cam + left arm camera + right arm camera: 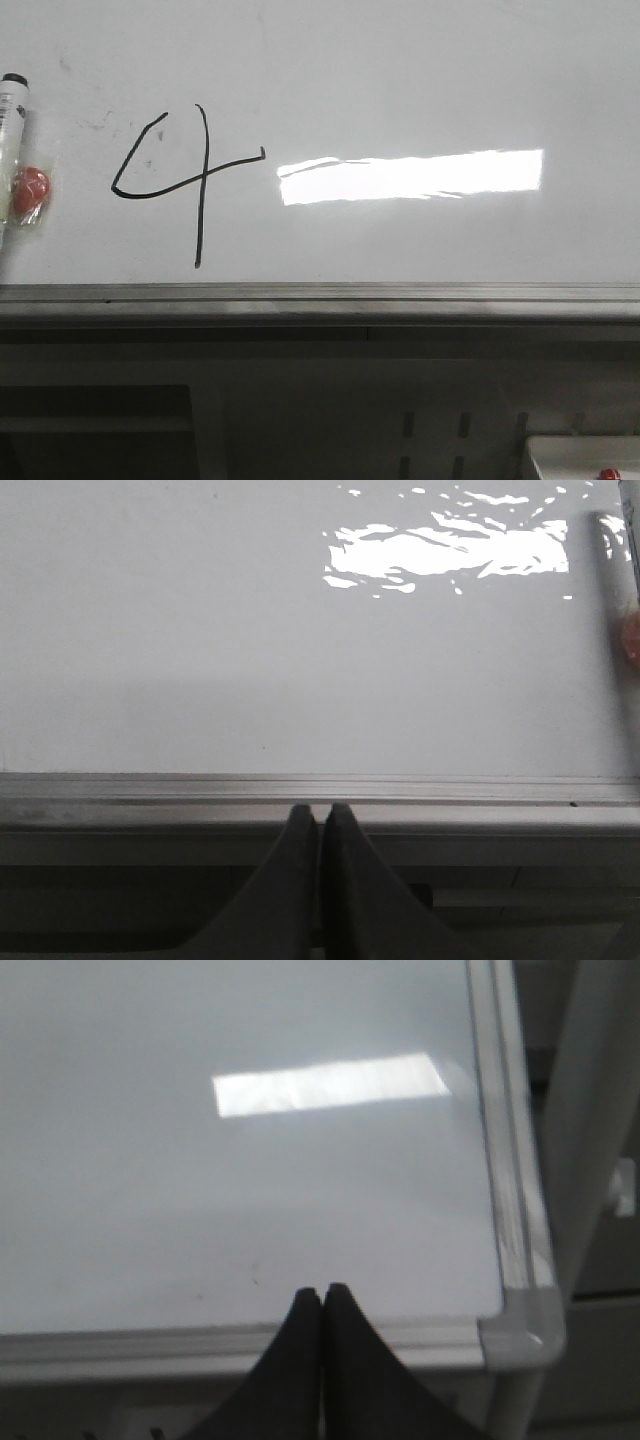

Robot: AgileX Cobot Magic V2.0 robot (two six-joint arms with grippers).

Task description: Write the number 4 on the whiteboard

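A black open-topped number 4 (190,180) sits on the left part of the whiteboard (420,70), left of the bright glare, with a marker (12,120) lying at the far-left edge. The left gripper (320,815) and right gripper (321,1295) both hang over the near rail, fingers pressed together, holding nothing.

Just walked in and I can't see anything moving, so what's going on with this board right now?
A thin black hand-drawn number 4 already stands on the large glossy white whiteboard, left of a bright glare. A white marker with a black cap lies at the board's left edge, held by neither arm. The left gripper and right gripper are both shut and empty, near the board's grey edge rail.
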